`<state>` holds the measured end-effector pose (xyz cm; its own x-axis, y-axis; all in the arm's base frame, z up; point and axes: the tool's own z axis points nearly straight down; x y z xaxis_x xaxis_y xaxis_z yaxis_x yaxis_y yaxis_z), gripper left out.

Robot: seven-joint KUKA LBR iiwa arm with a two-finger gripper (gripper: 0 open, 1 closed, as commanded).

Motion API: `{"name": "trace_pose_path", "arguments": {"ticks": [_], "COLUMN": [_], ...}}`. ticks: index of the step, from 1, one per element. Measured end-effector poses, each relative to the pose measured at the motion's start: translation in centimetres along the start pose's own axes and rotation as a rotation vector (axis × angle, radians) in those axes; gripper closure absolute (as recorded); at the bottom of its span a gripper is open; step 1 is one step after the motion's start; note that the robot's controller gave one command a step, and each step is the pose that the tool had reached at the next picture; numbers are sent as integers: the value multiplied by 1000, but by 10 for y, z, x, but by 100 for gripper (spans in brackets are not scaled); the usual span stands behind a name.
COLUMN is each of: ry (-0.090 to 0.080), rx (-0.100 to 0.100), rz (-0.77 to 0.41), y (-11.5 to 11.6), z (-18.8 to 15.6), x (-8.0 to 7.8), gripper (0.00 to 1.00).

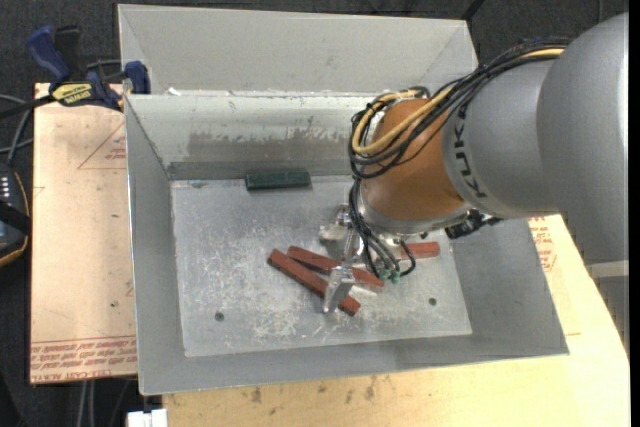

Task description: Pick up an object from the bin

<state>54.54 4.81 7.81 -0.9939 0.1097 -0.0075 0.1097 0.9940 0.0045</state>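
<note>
Gripper (341, 287) hangs over heaped red-brown bars (300, 265); dark green bar (278, 180) lies at rear of bin (152, 235).

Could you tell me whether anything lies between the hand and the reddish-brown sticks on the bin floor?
Nothing visible does. The hand is down right at the small heap of reddish-brown sticks, its tip among them. The dark green block lies apart by the back wall, well clear.
</note>
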Motion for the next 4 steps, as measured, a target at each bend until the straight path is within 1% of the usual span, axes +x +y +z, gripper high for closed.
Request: {"name": "trace_pose_path", "arguments": {"ticks": [1, 2, 3, 4], "ry": [5, 6, -25, -25], "rx": [4, 4, 0, 0], "rz": [186, 9, 275, 274], "y": [3, 1, 18, 18], "z": [-22, -4, -1, -1], "x": [5, 1, 14, 14], "gripper": [0, 0, 100, 100]}}
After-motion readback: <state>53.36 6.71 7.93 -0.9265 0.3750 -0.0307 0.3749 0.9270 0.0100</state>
